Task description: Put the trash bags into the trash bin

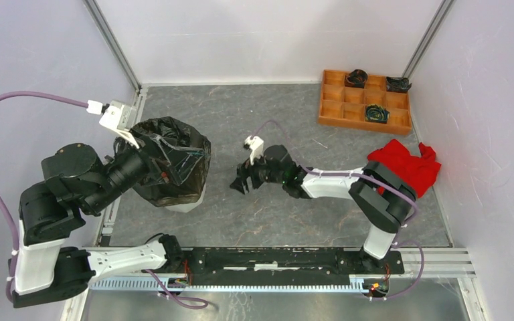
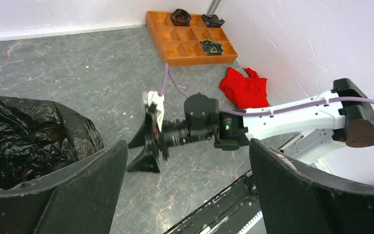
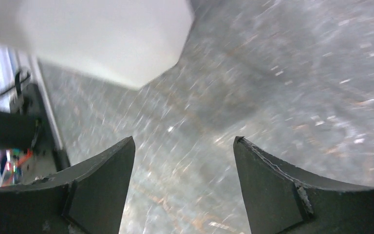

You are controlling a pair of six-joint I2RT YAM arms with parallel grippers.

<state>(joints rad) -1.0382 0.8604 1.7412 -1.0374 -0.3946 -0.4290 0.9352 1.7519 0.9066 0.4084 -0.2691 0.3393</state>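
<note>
The black trash bag (image 1: pixel 174 155) is draped over the white trash bin (image 1: pixel 189 204), covering its rim and most of its sides; only the bin's lower edge shows. My left gripper (image 1: pixel 161 173) is high above the bag's right part, open and empty. In the left wrist view (image 2: pixel 187 144) the bag (image 2: pixel 24 136) lies to the left of the jaws. My right gripper (image 1: pixel 241 180) hovers low over the floor to the right of the bin, open and empty. It also shows in the left wrist view (image 2: pixel 145 146). The right wrist view (image 3: pixel 184 139) is blurred, with a white bin face (image 3: pixel 102 39) ahead.
An orange compartmented tray (image 1: pixel 348 105) with small dark items stands at the back right. A red cloth (image 1: pixel 408 166) lies at the right, beside the right arm. The black base rail (image 1: pixel 288 257) runs along the near edge. Walls close in on three sides.
</note>
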